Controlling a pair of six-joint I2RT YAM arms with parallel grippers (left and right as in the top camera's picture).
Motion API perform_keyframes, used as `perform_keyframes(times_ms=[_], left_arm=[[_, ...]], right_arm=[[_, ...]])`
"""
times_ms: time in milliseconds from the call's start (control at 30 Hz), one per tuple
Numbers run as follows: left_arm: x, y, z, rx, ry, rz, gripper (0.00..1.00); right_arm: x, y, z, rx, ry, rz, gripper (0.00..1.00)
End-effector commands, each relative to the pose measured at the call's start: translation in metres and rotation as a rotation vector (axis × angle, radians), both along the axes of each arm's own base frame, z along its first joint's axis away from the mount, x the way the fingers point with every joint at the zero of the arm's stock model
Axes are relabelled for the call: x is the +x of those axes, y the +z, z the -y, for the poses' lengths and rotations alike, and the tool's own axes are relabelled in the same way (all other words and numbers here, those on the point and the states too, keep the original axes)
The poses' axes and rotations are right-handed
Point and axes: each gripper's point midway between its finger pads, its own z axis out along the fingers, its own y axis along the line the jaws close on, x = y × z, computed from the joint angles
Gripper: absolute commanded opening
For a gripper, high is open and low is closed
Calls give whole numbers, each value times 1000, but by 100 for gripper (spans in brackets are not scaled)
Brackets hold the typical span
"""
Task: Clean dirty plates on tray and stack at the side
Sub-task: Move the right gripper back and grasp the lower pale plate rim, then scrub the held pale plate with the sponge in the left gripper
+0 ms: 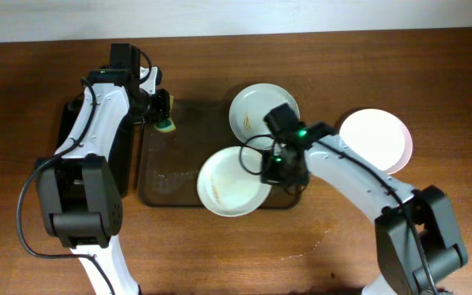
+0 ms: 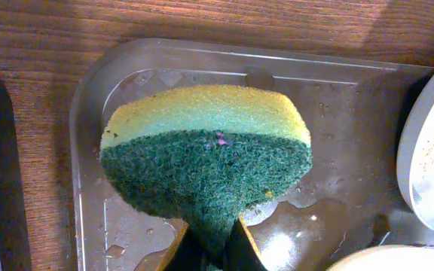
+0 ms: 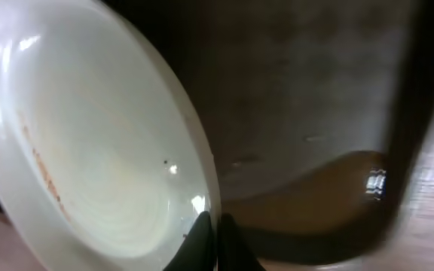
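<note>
The brown tray [image 1: 164,184] lies mid-table, wet inside [image 2: 353,120]. My right gripper [image 1: 274,168] is shut on the rim of a smeared white plate [image 1: 232,182], held tilted over the tray's front right; the right wrist view shows the fingers [image 3: 215,226] pinching the rim [image 3: 111,150]. A second smeared plate [image 1: 260,109] rests on the tray's back right corner. A third white plate [image 1: 375,139] lies on the table at the right. My left gripper [image 1: 164,111] is shut on a yellow-green sponge [image 2: 206,150] above the tray's back left corner, fingers [image 2: 211,252] clamping it.
A narrow black tray [image 1: 121,156] lies left of the brown tray, under the left arm. Water pools on the tray base [image 2: 300,233]. Bare wooden table surrounds the trays; the far edge runs along the top.
</note>
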Motion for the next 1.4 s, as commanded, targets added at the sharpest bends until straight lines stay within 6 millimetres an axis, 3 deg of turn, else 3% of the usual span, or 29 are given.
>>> perform_keyframes(times_ms=[0,133,167,200,233,300,367,467,533,667,800,867,900,1033,1100,1200,1367], left_arm=[[3,37,-12,7,11,61,1],[1,74,-18,7,25,124,1],[0,81,-18,6,24,136,1],[-2,86,-18,6,25,143,1],[-4,88,-18,6,25,142,1],[-11,87,-18,6,24,115,1],[-18,84,-17,2,23,83,1],[-27,81,-17,3,23,46,1],[-32,79,-17,2,23,25,1],[-43,77,-11,-30,17,-22,1],[-49,76,-4,-54,12,-51,1],[-55,72,4,-54,-3,-75,1],[-58,68,8,-49,-14,-86,1],[-69,36,24,-30,-56,-118,1],[-71,12,19,26,-18,-125,1],[-64,-21,23,51,-56,-51,1],[-52,-55,36,68,-130,97,1]], right_arm=[[5,-10,-20,-40,-132,24,4],[10,-27,-50,5,-130,40,4],[12,-28,-54,15,-126,50,10],[14,-28,-56,23,-124,56,38],[16,-28,-57,29,-125,65,52],[24,-26,-54,34,-141,87,63],[35,-25,-51,40,-157,117,60],[50,-27,-51,43,-174,169,43],[52,-35,-54,44,-172,170,34],[55,-50,-62,69,-167,153,27],[60,-52,-63,77,-197,164,16],[62,-52,-61,68,-228,169,4],[63,-52,-60,66,-239,170,4],[63,-52,-60,67,-258,168,4],[63,-52,-60,67,-258,167,4],[63,-52,-60,70,-256,165,4],[62,-52,-60,70,-254,160,4]])
